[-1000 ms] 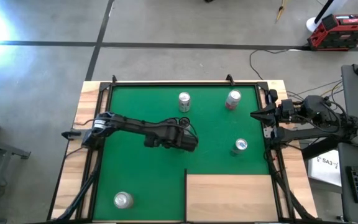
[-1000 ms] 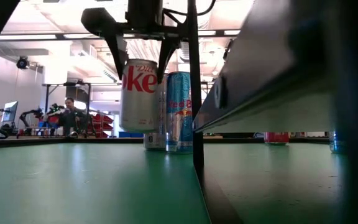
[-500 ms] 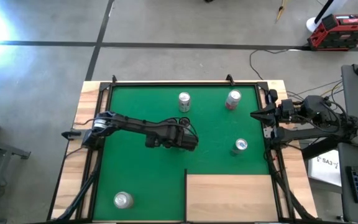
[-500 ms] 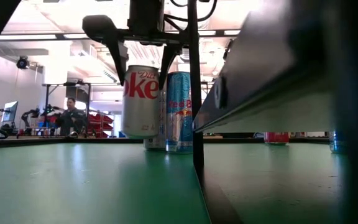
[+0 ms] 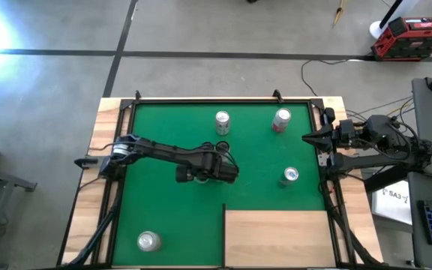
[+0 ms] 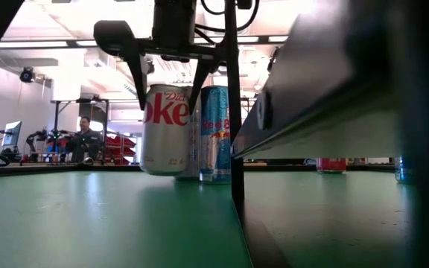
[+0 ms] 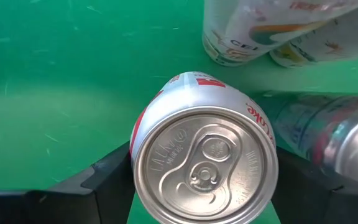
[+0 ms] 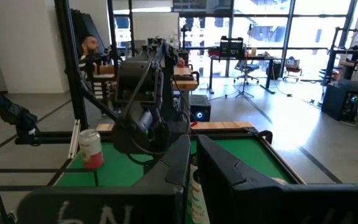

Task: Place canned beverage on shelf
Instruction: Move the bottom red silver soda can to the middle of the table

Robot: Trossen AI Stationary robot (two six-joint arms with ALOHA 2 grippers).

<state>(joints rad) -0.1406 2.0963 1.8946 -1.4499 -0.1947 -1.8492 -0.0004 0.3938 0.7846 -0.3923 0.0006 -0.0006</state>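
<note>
The left gripper [image 6: 167, 74] hangs over the middle of the green mat [image 5: 163, 135] with its two fingers [image 6: 135, 71] clamped on either side of a silver Diet Coke can [image 6: 164, 129], and the low view shows that can clear of the mat, its base just above the green and tipped a little off upright. Looking down past the wrist, the can's silver lid and pull tab fill the space between the dark fingers, red lettering showing on its side. Just behind the held can from the low view stands a blue Red Bull can [image 6: 214, 132], upright on the mat and very close to the gripper, with another can half hidden between the two. The shelf [image 5: 276, 238], a pale plywood panel, lies at the near right corner of the mat, well apart from the left gripper and to its near-right side; nothing stands on it. A further can [image 5: 149, 241] stands near the mat's near left corner, away from the gripper. Over at the right edge of the table the right gripper [image 5: 307, 137] waits with its fingers pressed together, holding nothing, with a can [image 5: 290, 175] standing close by on the mat.
</note>
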